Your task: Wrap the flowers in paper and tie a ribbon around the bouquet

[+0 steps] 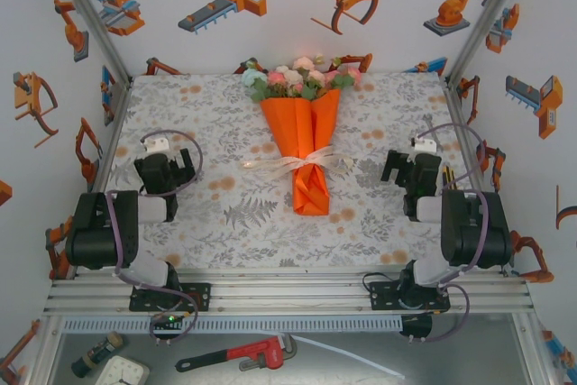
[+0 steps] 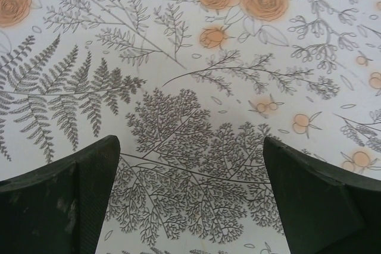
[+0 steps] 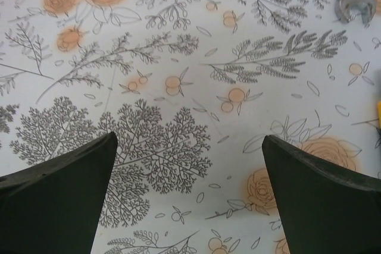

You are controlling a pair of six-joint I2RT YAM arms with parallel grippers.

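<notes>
Bouquet [image 1: 305, 132] lies mid-table on the cloth [image 1: 225, 214], paper [image 1: 311, 188] wrapped, ribbon [image 1: 302, 164] tied; left gripper [image 2: 190, 147] and right gripper [image 3: 190, 144] hang wide open, well apart from it, so the job looks done and only parking the arms remains

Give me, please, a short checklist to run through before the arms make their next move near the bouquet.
1. The paper forms a cone around the stems: ok.
2. The ribbon is tied around the bouquet: ok. There is a bow at the narrow part, and its ends lie on the cloth.
3. The flowers stand out of the wide end of the cone: ok.
4. The left gripper is open, empty and apart from the bouquet: ok.
5. The right gripper is open, empty and apart from the bouquet: ok.
6. The knot is tight enough to hold: cannot tell.
</notes>
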